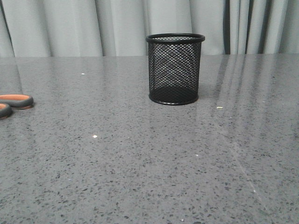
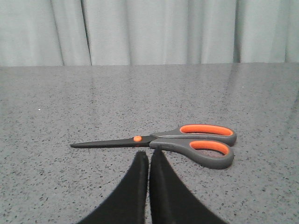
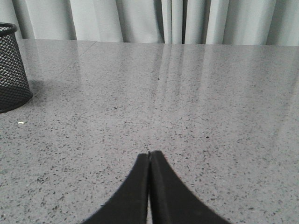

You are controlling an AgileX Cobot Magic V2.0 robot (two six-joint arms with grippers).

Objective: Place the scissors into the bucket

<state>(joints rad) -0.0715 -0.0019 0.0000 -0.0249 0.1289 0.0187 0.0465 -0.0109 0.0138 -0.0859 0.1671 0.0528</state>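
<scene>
The scissors (image 2: 187,141) lie flat on the grey table, closed, with dark blades and grey handles lined in orange. In the front view only their handles (image 1: 14,102) show at the left edge. My left gripper (image 2: 149,153) is shut and empty, its tips just short of the scissors' pivot and handle shank. The bucket (image 1: 174,68), a black wire-mesh cup, stands upright at the middle back of the table and looks empty; its side shows in the right wrist view (image 3: 11,70). My right gripper (image 3: 149,153) is shut and empty above bare table, well away from the bucket.
The speckled grey table (image 1: 149,163) runs back to a pale curtain (image 1: 117,23). A few small white crumbs (image 1: 95,136) lie on it. No arms show in the front view.
</scene>
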